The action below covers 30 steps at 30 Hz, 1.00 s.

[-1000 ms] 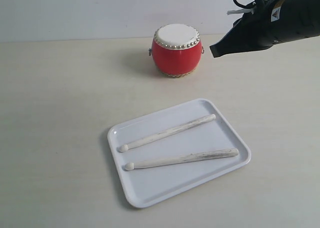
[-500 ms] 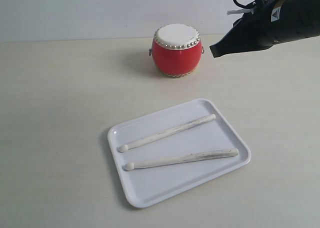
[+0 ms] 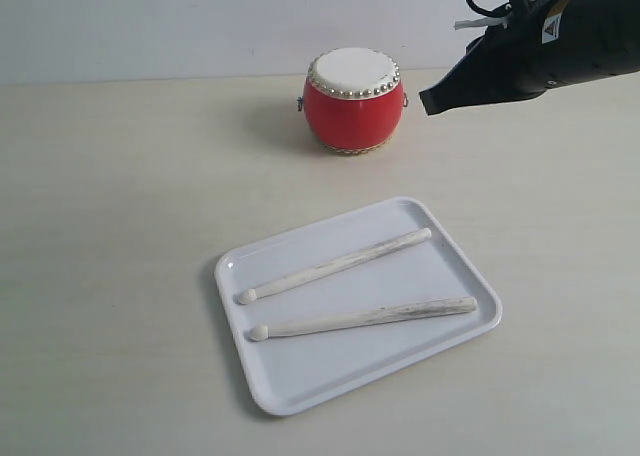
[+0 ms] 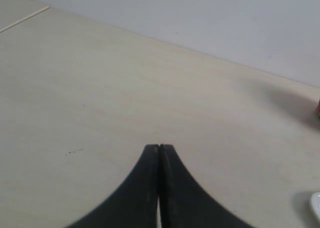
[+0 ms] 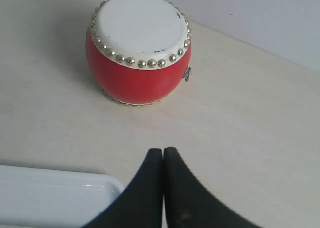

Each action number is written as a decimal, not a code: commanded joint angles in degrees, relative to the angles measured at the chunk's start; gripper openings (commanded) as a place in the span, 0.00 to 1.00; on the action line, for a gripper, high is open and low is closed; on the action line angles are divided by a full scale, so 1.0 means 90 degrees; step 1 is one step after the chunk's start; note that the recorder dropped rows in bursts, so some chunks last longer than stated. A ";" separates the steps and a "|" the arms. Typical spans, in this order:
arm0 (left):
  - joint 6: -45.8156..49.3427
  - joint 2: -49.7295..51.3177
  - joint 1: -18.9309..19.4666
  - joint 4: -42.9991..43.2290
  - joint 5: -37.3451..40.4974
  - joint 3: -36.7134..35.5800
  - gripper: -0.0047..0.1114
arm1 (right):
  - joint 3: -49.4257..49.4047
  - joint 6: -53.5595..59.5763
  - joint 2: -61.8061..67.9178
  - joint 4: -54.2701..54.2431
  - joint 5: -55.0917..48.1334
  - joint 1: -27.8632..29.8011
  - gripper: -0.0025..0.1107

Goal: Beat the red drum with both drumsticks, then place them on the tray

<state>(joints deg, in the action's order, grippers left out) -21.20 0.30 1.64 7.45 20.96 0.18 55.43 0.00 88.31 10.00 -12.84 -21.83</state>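
Observation:
The red drum (image 3: 354, 101) stands upright at the back of the table; the right wrist view shows its cream top and gold studs (image 5: 138, 48). Both drumsticks lie on the white tray (image 3: 300, 376) in front of it, one (image 3: 335, 265) behind the other (image 3: 365, 318), tips pointing left. My right gripper (image 3: 425, 102) hovers just right of the drum, shut with nothing in it (image 5: 163, 150); a tray corner (image 5: 60, 193) lies under it. My left gripper (image 4: 159, 146) is shut and empty above bare table, outside the exterior view.
The pale wooden tabletop (image 3: 120, 226) meets a white wall (image 3: 150, 26) behind the drum. A sliver of the drum (image 4: 318, 109) and a bit of the tray's rim (image 4: 315, 204) show in the left wrist view.

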 commanded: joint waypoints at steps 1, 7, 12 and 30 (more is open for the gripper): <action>0.0033 0.0014 -0.0042 -0.0070 -0.0026 -0.0020 0.04 | -0.0025 -0.0033 -0.0041 0.0026 0.0065 0.0030 0.02; 0.0033 0.0014 -0.0042 -0.0070 -0.0026 -0.0020 0.04 | -0.0025 0.0000 -0.0041 0.0058 0.0134 0.0030 0.02; 0.0033 0.0014 -0.0042 -0.0070 -0.0026 -0.0020 0.04 | -0.0025 0.0000 -0.0041 0.0594 0.0765 0.0030 0.02; 0.0045 0.0014 -0.0042 -0.0070 -0.0026 -0.0020 0.04 | -0.1556 -0.0235 -0.3730 -0.0041 0.0744 0.0509 0.02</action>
<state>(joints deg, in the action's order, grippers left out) -21.06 0.30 1.64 7.30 20.96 0.18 46.26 -1.70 63.31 11.66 -7.98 -20.02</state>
